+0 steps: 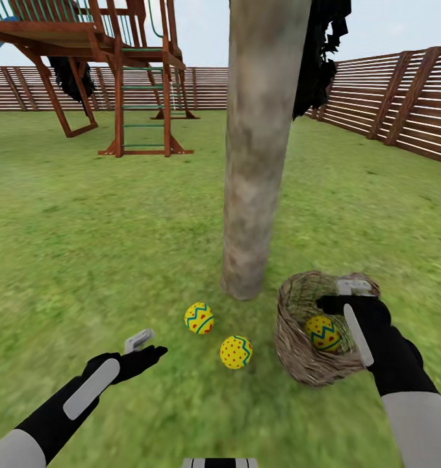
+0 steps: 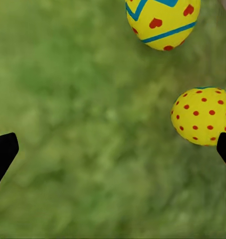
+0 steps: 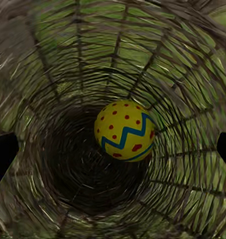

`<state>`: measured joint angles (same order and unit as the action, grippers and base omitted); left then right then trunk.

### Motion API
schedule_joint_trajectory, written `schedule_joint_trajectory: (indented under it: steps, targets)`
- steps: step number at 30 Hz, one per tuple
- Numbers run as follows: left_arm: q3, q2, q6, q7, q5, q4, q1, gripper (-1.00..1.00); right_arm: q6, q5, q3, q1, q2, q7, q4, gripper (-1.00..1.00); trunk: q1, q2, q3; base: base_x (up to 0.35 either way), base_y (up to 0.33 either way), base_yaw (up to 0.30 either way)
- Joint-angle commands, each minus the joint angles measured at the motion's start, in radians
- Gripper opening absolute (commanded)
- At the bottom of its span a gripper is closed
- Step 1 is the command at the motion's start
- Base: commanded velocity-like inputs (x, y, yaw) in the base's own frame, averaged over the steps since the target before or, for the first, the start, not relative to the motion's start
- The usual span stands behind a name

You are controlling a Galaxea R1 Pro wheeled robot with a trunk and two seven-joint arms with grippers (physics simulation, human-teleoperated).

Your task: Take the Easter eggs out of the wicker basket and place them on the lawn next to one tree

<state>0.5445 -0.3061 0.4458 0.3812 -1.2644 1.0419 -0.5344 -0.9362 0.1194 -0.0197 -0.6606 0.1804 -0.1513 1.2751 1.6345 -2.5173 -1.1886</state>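
Head view: two Easter eggs lie on the lawn close to the foot of the tree. The wicker basket stands tilted just right of them, with the third egg inside. The right gripper is at its rim.

Left wrist view: the left gripper has its fingers spread wide over grass, both eggs nearby.

Right wrist view: fingers apart, looking into the basket at the egg.

Eggs yellow, red dots, blue-green zigzags. Basket brown weave. Lawn mottled green. Trunk grey-brown. Fence brown slats.
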Motion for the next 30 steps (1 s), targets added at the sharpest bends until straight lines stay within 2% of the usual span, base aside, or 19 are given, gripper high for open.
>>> schedule_joint_trajectory:
  steps: [1,2,4,6,8,10,11,12,14,16,18,19,20,21,22,24,30]
  targets:
    - [0.003,-0.002,-0.001,0.010,-0.010,0.005,-0.001,1.00,-0.005,0.009,0.001,-0.028,0.005,-0.008,-0.078,1.00,0.000,0.000,-0.001,0.000,-0.148,0.000]
    - [0.000,-0.006,-0.001,0.014,-0.010,0.049,-0.001,1.00,-0.006,0.007,0.007,-0.079,0.008,0.001,-0.210,1.00,0.000,0.000,-0.001,0.000,-0.049,0.000]
    - [-0.019,-0.013,0.001,0.043,-0.010,0.131,-0.001,1.00,-0.004,0.004,0.014,-0.113,0.008,0.020,-0.296,1.00,0.000,0.000,-0.001,0.000,-0.023,0.000]
    - [-0.066,-0.015,0.009,0.103,-0.012,0.205,-0.001,1.00,-0.003,0.002,0.035,-0.134,0.006,0.031,-0.345,1.00,0.000,0.000,-0.001,0.000,-0.006,0.000]
    - [-0.098,-0.015,0.025,0.131,-0.013,0.254,0.000,1.00,-0.004,0.001,0.058,-0.142,0.006,0.035,-0.369,1.00,0.000,0.000,-0.001,0.000,-0.002,0.000]
    - [-0.147,-0.013,0.133,0.143,-0.013,0.278,-0.010,1.00,-0.001,0.000,0.077,-0.152,0.006,0.036,-0.407,1.00,0.000,0.000,-0.001,0.000,0.000,0.000]
    - [-0.208,-0.005,0.227,0.148,-0.015,0.283,-0.051,1.00,0.003,0.000,0.082,-0.176,0.007,0.037,-0.453,1.00,0.000,0.000,-0.001,0.000,0.000,0.000]
    - [-0.247,0.000,0.277,0.150,-0.016,0.284,-0.083,1.00,0.008,0.000,0.084,-0.201,0.008,0.038,-0.496,1.00,0.000,0.000,-0.001,0.000,0.000,0.000]
    - [-0.289,0.001,0.334,0.168,-0.020,0.284,-0.152,1.00,0.049,-0.001,0.085,-0.260,0.008,0.039,-0.599,1.00,0.000,0.000,-0.001,0.000,0.000,0.000]
    - [-0.302,-0.006,0.423,0.183,-0.027,0.275,-0.236,1.00,0.108,-0.015,0.086,-0.323,0.009,0.039,-0.717,1.00,0.000,0.000,-0.001,0.000,0.000,0.000]
    - [-0.305,-0.015,0.507,0.188,-0.045,0.180,-0.340,1.00,0.149,-0.043,0.086,-0.373,0.010,0.039,-0.815,1.00,0.000,0.000,-0.001,0.000,0.000,0.000]
    - [-0.303,-0.019,0.525,0.188,-0.076,0.106,-0.409,1.00,0.157,-0.055,0.086,-0.385,0.009,0.039,-0.845,1.00,0.000,0.000,-0.001,0.000,0.000,0.000]
    - [-0.296,-0.028,0.541,0.185,-0.141,-0.012,-0.505,1.00,0.159,-0.062,0.084,-0.392,0.009,0.038,-0.862,1.00,0.000,0.000,-0.001,0.000,0.000,0.000]
    - [-0.283,-0.030,0.550,0.184,-0.189,-0.088,-0.570,1.00,0.161,-0.064,0.084,-0.395,0.008,0.038,-0.865,1.00,0.000,0.000,-0.001,0.000,0.000,0.000]
    - [-0.269,-0.029,0.555,0.183,-0.220,-0.130,-0.613,1.00,0.165,-0.065,0.082,-0.396,0.008,0.039,-0.866,1.00,0.000,0.000,-0.001,0.000,0.000,0.000]
    - [-0.259,-0.028,0.556,0.181,-0.244,-0.161,-0.647,1.00,0.168,-0.063,0.077,-0.396,0.011,0.040,-0.863,1.00,0.000,0.000,-0.001,0.000,0.000,0.000]
    - [-0.252,-0.028,0.555,0.180,-0.253,-0.173,-0.659,1.00,0.169,-0.063,0.079,-0.397,0.018,0.040,-0.861,1.00,0.000,0.000,-0.001,0.000,0.000,0.000]
